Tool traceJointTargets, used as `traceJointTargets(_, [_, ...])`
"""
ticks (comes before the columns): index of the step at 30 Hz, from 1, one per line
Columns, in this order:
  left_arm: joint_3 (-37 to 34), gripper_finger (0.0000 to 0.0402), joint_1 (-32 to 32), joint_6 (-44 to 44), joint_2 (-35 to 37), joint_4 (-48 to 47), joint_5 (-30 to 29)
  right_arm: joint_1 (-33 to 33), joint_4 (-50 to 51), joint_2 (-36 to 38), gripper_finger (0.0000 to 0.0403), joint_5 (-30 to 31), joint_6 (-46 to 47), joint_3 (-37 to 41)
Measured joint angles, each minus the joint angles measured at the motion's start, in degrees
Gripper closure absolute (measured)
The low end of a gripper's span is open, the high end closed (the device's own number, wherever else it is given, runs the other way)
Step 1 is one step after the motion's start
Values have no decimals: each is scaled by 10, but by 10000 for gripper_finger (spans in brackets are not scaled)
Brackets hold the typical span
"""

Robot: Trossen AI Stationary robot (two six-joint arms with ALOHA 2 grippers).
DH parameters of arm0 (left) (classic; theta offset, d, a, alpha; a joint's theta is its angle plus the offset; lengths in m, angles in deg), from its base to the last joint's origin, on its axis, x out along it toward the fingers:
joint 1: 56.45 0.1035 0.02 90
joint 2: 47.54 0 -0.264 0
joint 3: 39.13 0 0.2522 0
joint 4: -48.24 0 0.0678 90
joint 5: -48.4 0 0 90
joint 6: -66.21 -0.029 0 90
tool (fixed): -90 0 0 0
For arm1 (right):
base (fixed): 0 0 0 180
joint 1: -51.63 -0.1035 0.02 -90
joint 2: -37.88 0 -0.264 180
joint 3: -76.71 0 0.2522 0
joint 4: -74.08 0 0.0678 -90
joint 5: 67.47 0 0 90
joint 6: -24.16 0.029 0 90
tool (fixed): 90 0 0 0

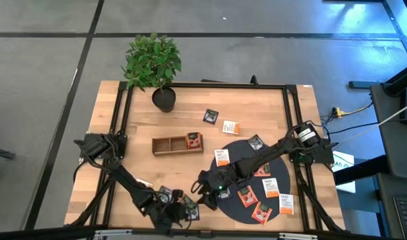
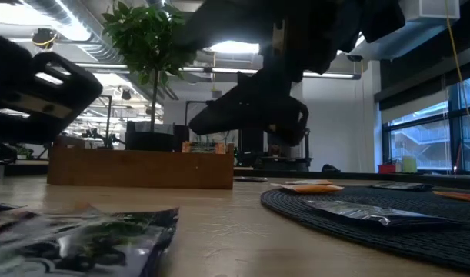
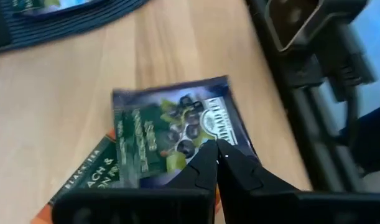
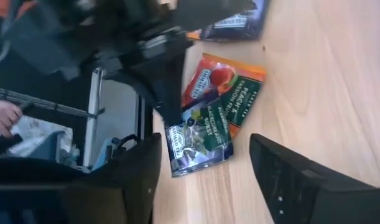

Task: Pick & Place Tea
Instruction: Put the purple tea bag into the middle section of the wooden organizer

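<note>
Pressed together on a dark grape-print sachet (image 3: pixel 177 134) near the worktop's front edge: left gripper (image 3: pixel 216 152). Spread wide just beside, above that same sachet (image 4: pixel 199 140) and an orange one (image 4: pixel 230 93): right gripper (image 4: pixel 205 171). More tea scattered over the black mat (image 1: pixel 238 152), one sachet (image 1: pixel 194 140) in the wooden tray (image 1: pixel 166 145).

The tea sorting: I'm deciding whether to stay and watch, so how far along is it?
Early on. Done: one red-orange sachet lies in the wooden tray. In hand: the left claw, shut, grips a dark sachet by the table's near edge, and the right claw hangs open over that same pile. Left: most sachets, on the black mat and the table.
</note>
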Motion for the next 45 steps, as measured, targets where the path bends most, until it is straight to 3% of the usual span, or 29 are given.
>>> traceJointTargets(3, [0, 400, 1, 0, 0, -14, 0, -7, -12, 0, 140, 7, -23, 0])
traceJointTargets(6, [1, 399, 4, 0, 0, -19, 5, -10, -6, -6, 141, 10, 26, 0])
traceJointTargets(14, [1, 399, 20, 0, 0, -22, 3, -1, -17, -53, 168, -20, 111, 0])
traceJointTargets(21, [1, 399, 26, 0, 0, -23, 0, 0, -24, -73, 192, -32, 127, -3])
traceJointTargets(39, [0, 400, 38, -21, 0, -24, -4, 11, -33, -75, 285, -32, 115, -1])
traceJointTargets(45, [0, 400, 38, -21, 0, -24, -5, 19, -32, -75, 333, -32, 122, -1])
